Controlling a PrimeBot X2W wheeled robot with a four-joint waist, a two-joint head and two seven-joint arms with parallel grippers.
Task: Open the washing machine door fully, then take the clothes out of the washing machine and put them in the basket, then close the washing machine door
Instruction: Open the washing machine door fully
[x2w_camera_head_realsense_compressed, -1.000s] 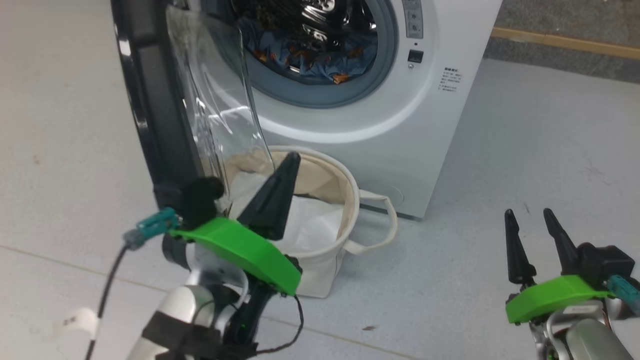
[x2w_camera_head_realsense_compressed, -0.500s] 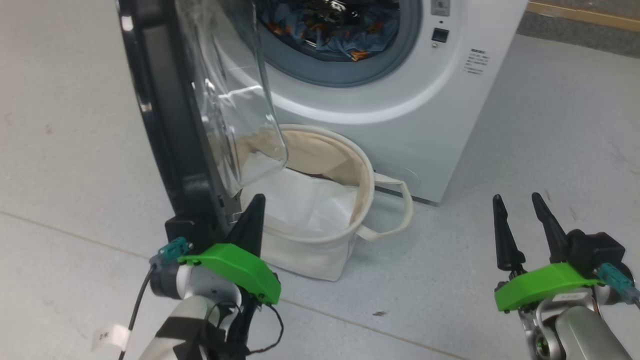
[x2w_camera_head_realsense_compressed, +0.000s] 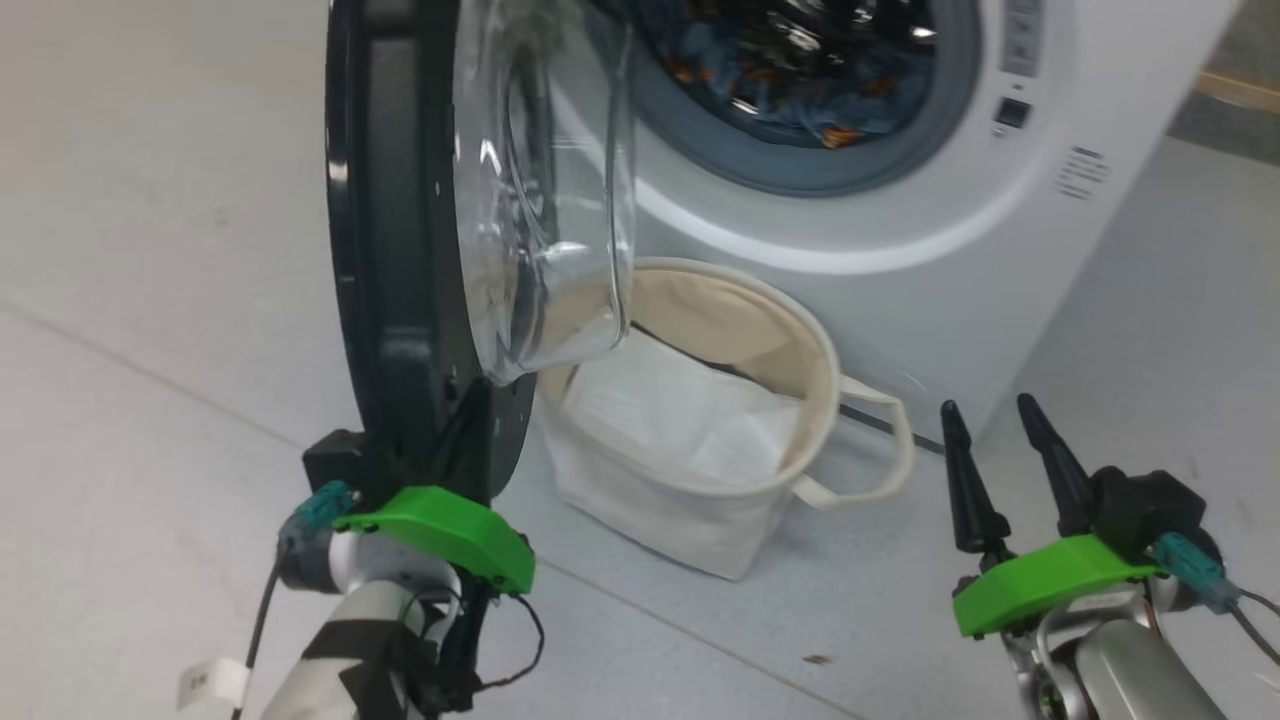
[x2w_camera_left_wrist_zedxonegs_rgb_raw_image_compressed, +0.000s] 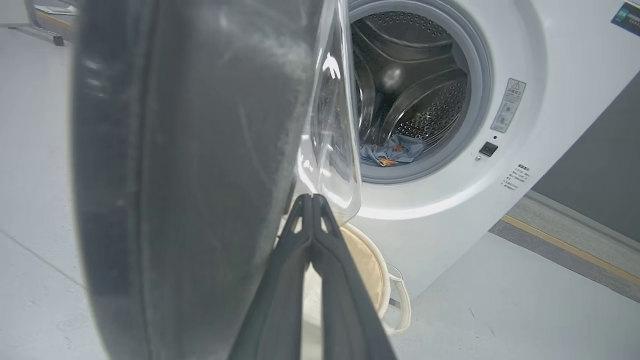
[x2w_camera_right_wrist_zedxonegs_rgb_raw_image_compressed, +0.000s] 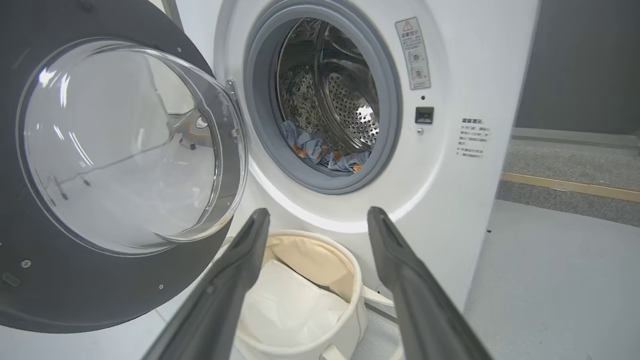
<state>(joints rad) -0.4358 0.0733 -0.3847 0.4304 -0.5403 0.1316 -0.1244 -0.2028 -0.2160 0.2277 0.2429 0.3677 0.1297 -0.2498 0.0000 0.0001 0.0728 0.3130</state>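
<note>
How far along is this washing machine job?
Done: washing machine door swung out partway. In hand: shut left gripper at its lower inner edge, likely pushing it wider. Left: clothes lie in the drum, basket holds just a white sheet, right gripper open; door closing last.

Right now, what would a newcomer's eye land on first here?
The washing machine door, black-rimmed with a bulging glass bowl, stands open at the head view's left, the shut left tool by its lower edge. Behind it, blue printed clothes lie inside the washing machine, above a cream basket on the floor holding a white sheet.
</note>
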